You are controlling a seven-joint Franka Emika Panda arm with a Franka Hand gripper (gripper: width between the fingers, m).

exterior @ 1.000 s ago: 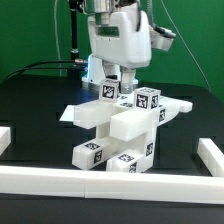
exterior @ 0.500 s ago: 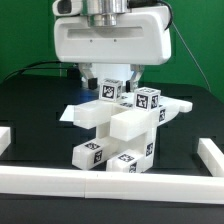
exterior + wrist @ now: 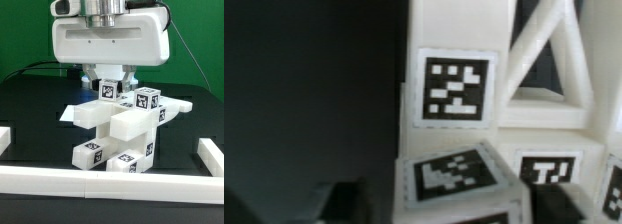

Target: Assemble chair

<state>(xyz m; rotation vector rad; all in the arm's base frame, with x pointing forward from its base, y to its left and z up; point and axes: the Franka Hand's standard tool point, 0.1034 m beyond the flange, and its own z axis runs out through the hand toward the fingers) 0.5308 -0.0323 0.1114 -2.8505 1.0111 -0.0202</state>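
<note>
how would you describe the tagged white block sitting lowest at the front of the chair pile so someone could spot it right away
Start from the white rail that runs along the near edge of the black table. Just behind it stands the pile of white chair parts under the gripper. The block is the pile's lowest piece towards the exterior view's left, carrying a marker tag on its upward face.

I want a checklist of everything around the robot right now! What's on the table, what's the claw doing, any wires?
Surface: black table, edged by a white border rail.
Job's things: white chair parts heaped mid-table, tagged with markers; several marker tags show in the wrist view.
Clutter: nothing seen.
Grippers: claw just above the heap's back; open; whether closing cannot be told.
Cables: black cable hanging behind the arm.
Surroundings: green backdrop.
</note>
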